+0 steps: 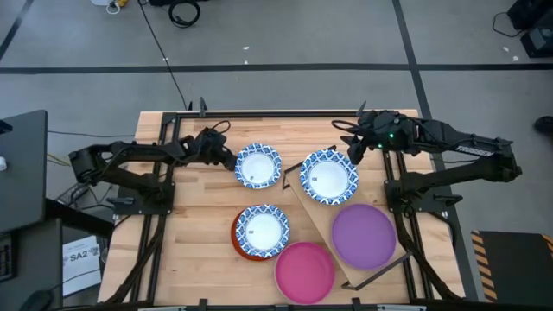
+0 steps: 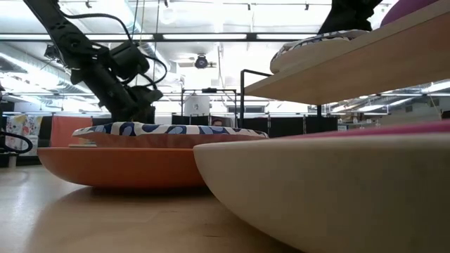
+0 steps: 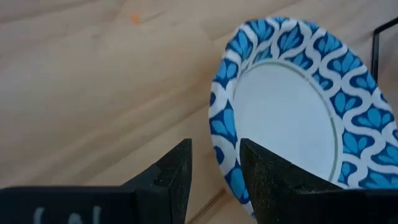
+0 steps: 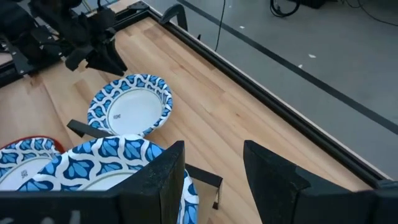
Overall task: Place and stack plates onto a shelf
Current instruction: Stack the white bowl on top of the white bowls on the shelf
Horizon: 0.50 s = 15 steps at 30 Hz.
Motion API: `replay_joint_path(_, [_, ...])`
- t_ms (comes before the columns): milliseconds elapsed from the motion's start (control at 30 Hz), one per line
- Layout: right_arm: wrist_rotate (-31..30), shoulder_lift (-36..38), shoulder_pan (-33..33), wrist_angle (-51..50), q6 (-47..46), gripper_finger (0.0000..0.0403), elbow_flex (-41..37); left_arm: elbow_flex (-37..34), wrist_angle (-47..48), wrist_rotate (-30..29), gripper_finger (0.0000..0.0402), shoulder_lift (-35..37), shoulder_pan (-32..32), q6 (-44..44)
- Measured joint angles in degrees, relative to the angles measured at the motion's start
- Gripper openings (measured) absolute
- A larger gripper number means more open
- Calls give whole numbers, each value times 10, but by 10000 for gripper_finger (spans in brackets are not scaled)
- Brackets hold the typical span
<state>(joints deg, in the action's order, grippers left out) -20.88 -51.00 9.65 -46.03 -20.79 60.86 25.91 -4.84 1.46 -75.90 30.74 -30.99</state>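
Legibly, only "SA2" reads, on a white label (image 1: 79, 257) on the floor left of the worktop (image 1: 207, 263) (plate-centre print is too small to read). Worktop: light plank-striped wood in a black frame, on a grey floor with dark tape lines.

Left tool (image 1: 226, 158) sits just beside the far-left patterned plate (image 1: 258, 166), fingers narrowly parted near its rim, nothing pinched. Right tool (image 1: 354, 147) is by the far rim of a second patterned plate (image 1: 328, 176), fingers spread, holding nothing.

That plate and the purple plate (image 1: 364, 234) rest on the shelf (image 1: 309, 206). Third patterned plate (image 1: 263, 230) lies on the orange-red plate (image 1: 241, 248); pink plate (image 1: 304, 271) alongside on the worktop.
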Motion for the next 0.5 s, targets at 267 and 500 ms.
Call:
replay_joint_path(267, [0,0,0,0,0,170,0,0,-10,24,142,-25,-2,-14])
replay_joint_path(500, [1,0,0,0,0,170,0,0,-19,45,142,-40,-2,-29])
